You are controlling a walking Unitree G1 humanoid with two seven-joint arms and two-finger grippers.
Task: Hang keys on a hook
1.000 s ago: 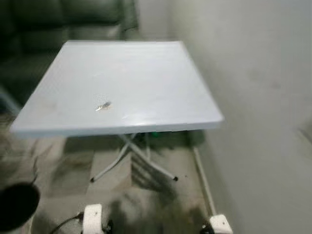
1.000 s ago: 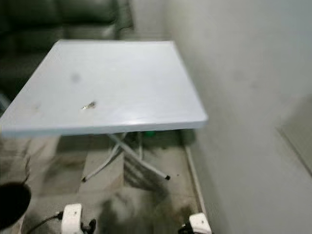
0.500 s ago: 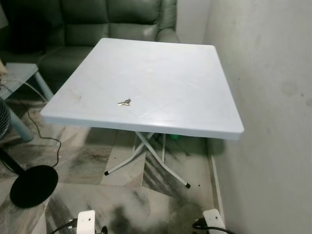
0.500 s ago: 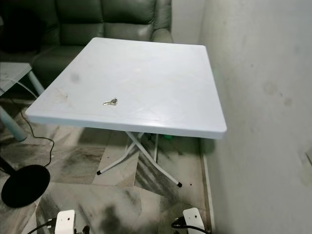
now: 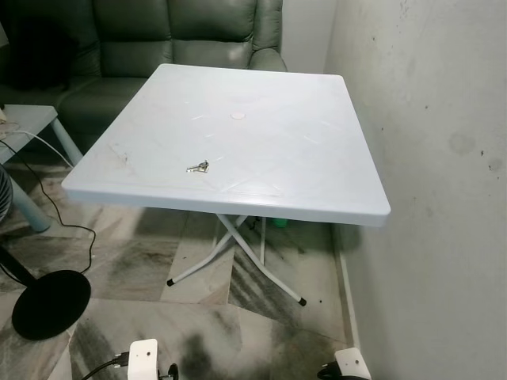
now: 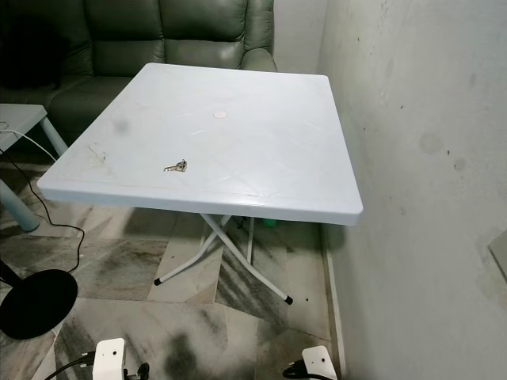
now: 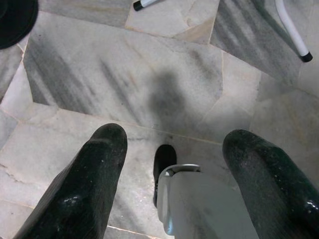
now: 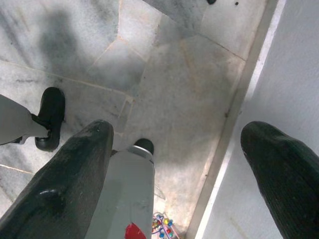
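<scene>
Ahead of you, keys (image 5: 198, 166) lie on a table (image 5: 301, 158); sofa (image 5: 182, 36) behind, wall (image 5: 444, 158) right.

table (image 5: 301, 158): smooth white plastic | keys (image 5: 198, 167): shiny metal | floor (image 5: 150, 265): glossy marble | sofa (image 5: 190, 36): leather-like

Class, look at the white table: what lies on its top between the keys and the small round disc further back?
Nothing: between the keys and the disc the table is bare, in both eye views.

I can read no text, label, brand or number anywhere in these views from my station.
</scene>
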